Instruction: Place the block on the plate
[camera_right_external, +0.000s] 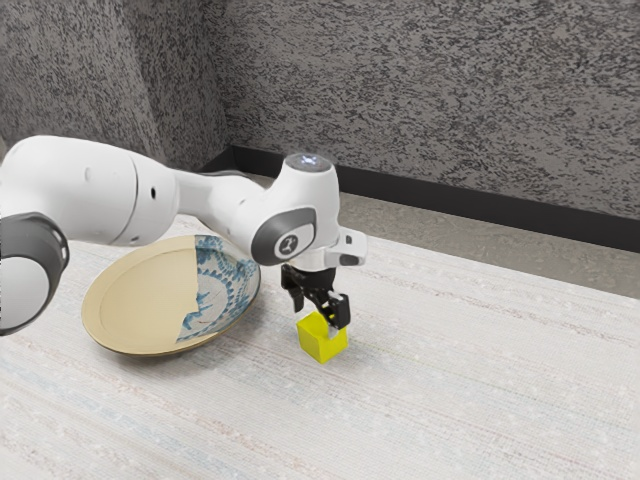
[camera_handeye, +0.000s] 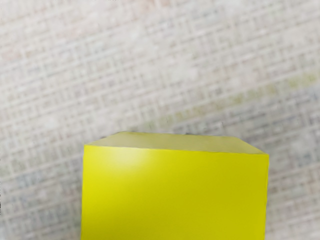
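status on block-to-plate: reach is looking done, transfer and release are remaining; yellow block (camera_right_external: 322, 347) is sitting upright on the bench (camera_right_external: 460, 400), apart from the plate (camera_right_external: 140, 300); plate is lying toward the exterior view's left, with bare bench showing between the two; nothing is resting on the visible part of the plate, so the goal isn't being met.

hand (camera_right_external: 320, 317) is hanging right at the block's top, pointing down; in the wrist view the block is showing large and close, bench weave running beyond it, so alignment is looking decent; whether the hand is clasping the block or is merely straddling it, I can't tell; not calling the grasp done on this evidence.

what's remaining, as I'm judging it: confirming or making the grasp; lifting enough that the block is clearing the plate's raised rim; carrying across toward the exterior view's left; lowering onto the plate's flatter middle; letting go; backing off. calling it under halfway, since the block is bearing on the bench and the whole carry is outstanding.

risks I'm seeing: a shallow hold could be letting the block tilt or slip on the lift; a low carry could be clipping the rim and shoving the plate; a release near the sloping edge could be leaving the block leaning.
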